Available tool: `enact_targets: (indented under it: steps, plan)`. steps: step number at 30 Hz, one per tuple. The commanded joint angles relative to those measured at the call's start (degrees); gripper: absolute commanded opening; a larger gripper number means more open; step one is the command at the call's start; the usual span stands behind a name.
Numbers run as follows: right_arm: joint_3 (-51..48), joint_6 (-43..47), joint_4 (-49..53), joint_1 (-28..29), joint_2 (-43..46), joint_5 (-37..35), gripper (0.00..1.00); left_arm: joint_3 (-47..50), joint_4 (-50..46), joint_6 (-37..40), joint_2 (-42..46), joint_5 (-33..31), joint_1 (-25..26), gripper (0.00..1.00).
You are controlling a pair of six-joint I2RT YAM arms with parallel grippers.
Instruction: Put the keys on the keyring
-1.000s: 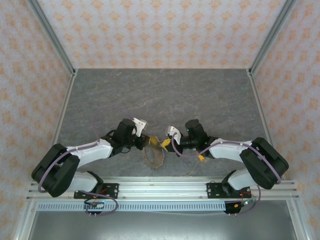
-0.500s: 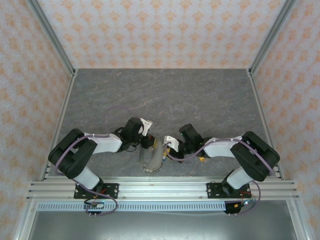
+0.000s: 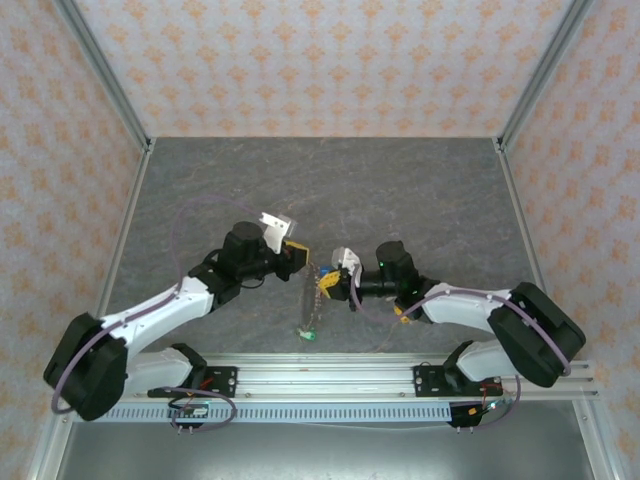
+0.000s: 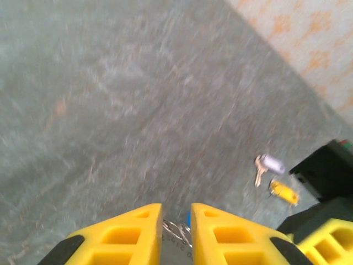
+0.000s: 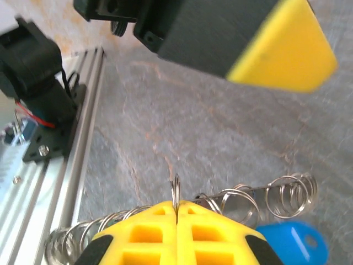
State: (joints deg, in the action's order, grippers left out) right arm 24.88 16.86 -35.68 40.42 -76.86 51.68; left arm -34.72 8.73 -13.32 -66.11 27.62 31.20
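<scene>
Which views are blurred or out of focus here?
Left wrist: the table smears with motion blur, the white key and yellow key look soft. Right wrist: the left gripper at the top is out of focus, the keyring coils crisp. Top external: sharp, evenly lit.

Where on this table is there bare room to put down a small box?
The far half of the table, between the back wall and both arms, is bare. The near middle is crowded: the left gripper, the right gripper, the keyring and loose keys sit close together there.
</scene>
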Motion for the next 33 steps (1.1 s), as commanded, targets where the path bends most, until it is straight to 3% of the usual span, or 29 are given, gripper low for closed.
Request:
enact_targets:
  steps: [1, 9, 12, 15, 21, 28, 33]
  plan:
    - [1.6, -6.7, -6.6, -1.7, 2.1, 4.2, 0.0, -1.8, -5.0, 3.3, 4.8, 0.2, -1.9, 0.22]
    - [1.3, -13.8, -11.7, -3.3, 5.0, 2.6, 0.0, 0.6, -4.0, 11.1, 13.1, 9.3, -2.3, 0.33]
    - [1.8, -11.4, -8.7, -3.6, 6.3, 3.1, 0.0, -0.1, -7.4, 17.5, 13.3, 14.7, -2.1, 0.34]
    - [3.4, -6.4, -2.1, -3.6, 7.6, 3.1, 0.0, -1.2, -11.4, 23.0, 12.8, 16.0, -1.2, 0.34]
    - [7.5, 2.2, 8.6, -3.6, 8.3, 4.1, 0.0, -1.9, -10.8, 25.3, 10.7, 16.6, 0.2, 0.34]
    - [9.5, 3.5, 10.9, -3.9, 6.3, 5.6, 0.0, 0.1, -6.0, 26.4, 9.0, 15.1, 1.8, 0.34]
    - [10.2, 4.3, 11.2, -4.1, 5.5, 7.6, 0.0, 0.4, -7.8, 30.0, 9.5, 13.8, 1.9, 0.34]
